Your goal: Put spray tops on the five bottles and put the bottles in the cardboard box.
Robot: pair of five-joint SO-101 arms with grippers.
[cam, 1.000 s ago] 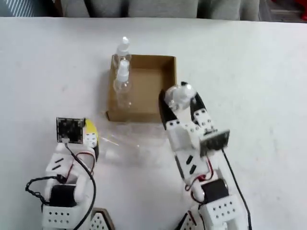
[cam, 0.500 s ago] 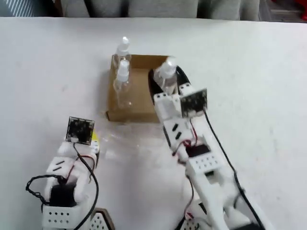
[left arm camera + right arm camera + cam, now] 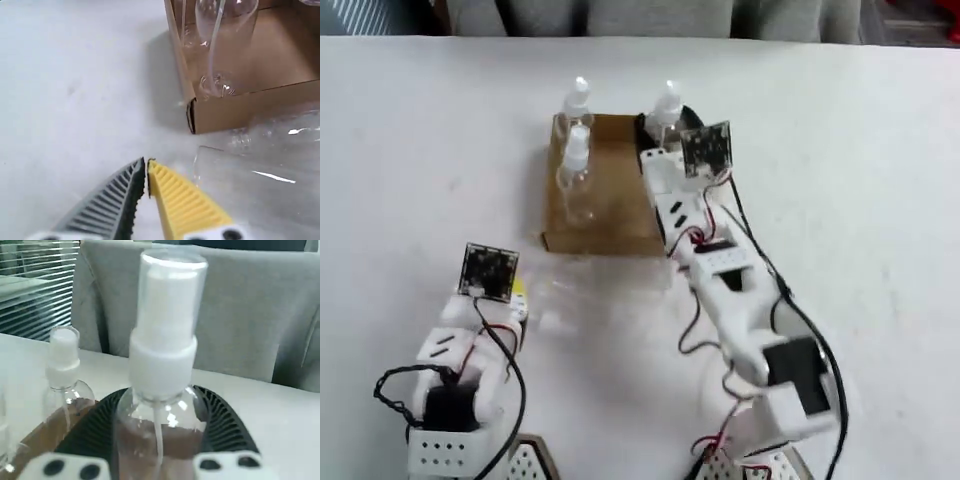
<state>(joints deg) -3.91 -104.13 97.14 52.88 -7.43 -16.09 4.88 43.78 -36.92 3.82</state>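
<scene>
Right jaws are clamped around a spray-topped bottle (image 3: 162, 365), which is held upright at the far right corner of the cardboard box (image 3: 600, 242). Left jaws are closed on nothing above the tabletop (image 3: 420, 150). Two further bottles (image 3: 576, 172) are stood along the box's left wall.

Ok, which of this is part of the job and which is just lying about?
Job: cardboard box; near bottle and far bottle standing in it; third bottle held by the right gripper at the box's far corner; clear bottles lying on their sides in front of the box.
Lying about: grey chair behind the table.
</scene>
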